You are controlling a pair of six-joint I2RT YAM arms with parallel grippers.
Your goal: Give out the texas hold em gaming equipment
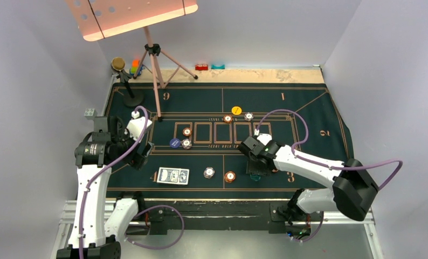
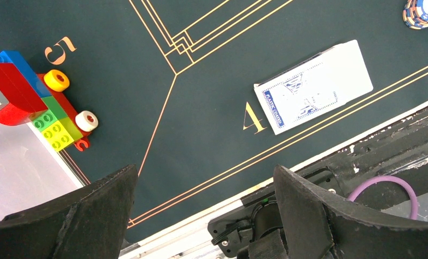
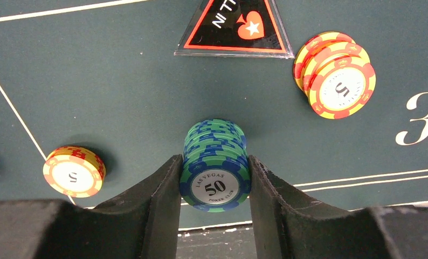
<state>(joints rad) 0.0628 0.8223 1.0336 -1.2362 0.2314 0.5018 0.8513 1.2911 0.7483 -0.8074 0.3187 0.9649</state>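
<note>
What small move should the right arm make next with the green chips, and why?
Probably a short, straight lift. The right gripper has its fingers against both sides of the green 50 chip stack, which rests on the mat. The stack is tall, so lifting it vertically rather than dragging it seems safest for keeping the chips together.

1. Walls: plain pale lavender-white panels. Left wall [image 1: 34, 70] at 9 o'clock, back wall [image 1: 266, 32] at 12, right wall [image 1: 400, 70] at 3.
2. Bench [image 1: 266, 75]: bare tan strip at 12 o'clock, the rest under a dark green printed mat [image 1: 319, 108].
3. Pink perforated panel [image 1: 131, 16] on a tripod [image 1: 154, 70] at 11 o'clock, brightly lit.
4. Black round-base stand [image 1: 132, 100] with a brown head, 10 o'clock.
5. Aluminium frame rail [image 1: 67, 211] along the near edge, 7 o'clock.
</note>
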